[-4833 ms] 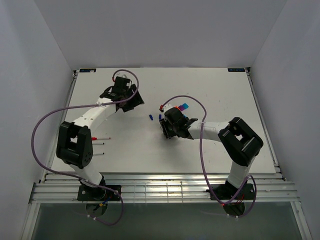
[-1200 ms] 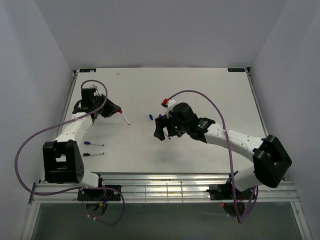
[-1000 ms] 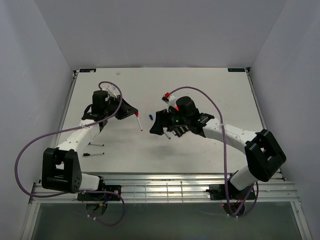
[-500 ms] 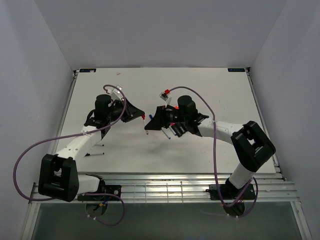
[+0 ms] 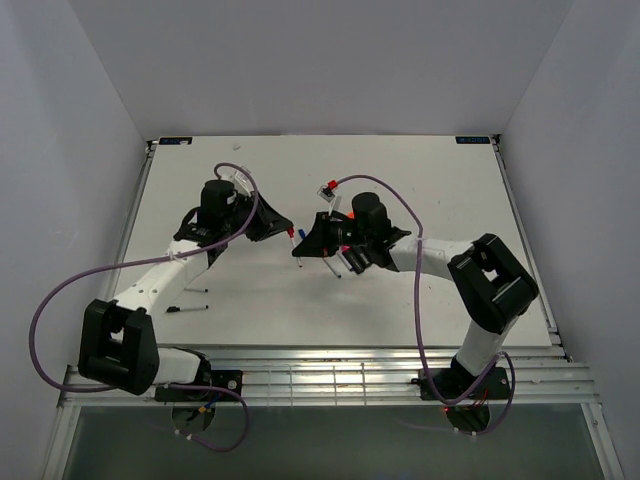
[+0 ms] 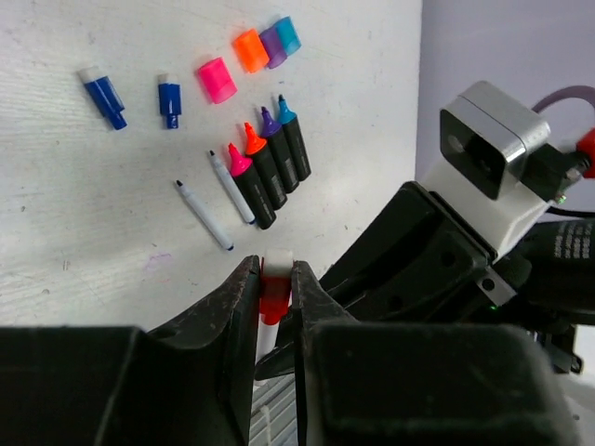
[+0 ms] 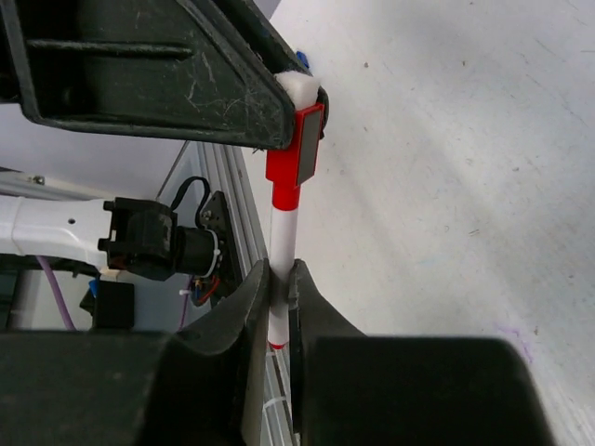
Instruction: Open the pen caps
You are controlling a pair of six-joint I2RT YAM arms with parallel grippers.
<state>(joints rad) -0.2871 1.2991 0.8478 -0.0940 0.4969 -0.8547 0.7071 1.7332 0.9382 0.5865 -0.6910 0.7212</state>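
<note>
Top view gave me the red cap [image 5: 290, 232] only as a speck amid black hardware. Left gripper [image 6: 276, 275] pinched that cap, with the barrel visible below its fingers. Right gripper [image 7: 279, 281] pinched the white pen body [image 7: 283, 228], the cap seated on it. A loose pink cap [image 6: 217, 80] lay on the table [image 6: 74, 214].

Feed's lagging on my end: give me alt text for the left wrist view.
The left gripper has its jaws shut on the red cap of a thin white pen, with the right arm close behind it. On the white table beyond lie four uncapped black markers, two uncapped thin pens, two blue caps, and pink, orange, purple and cyan caps.
</note>
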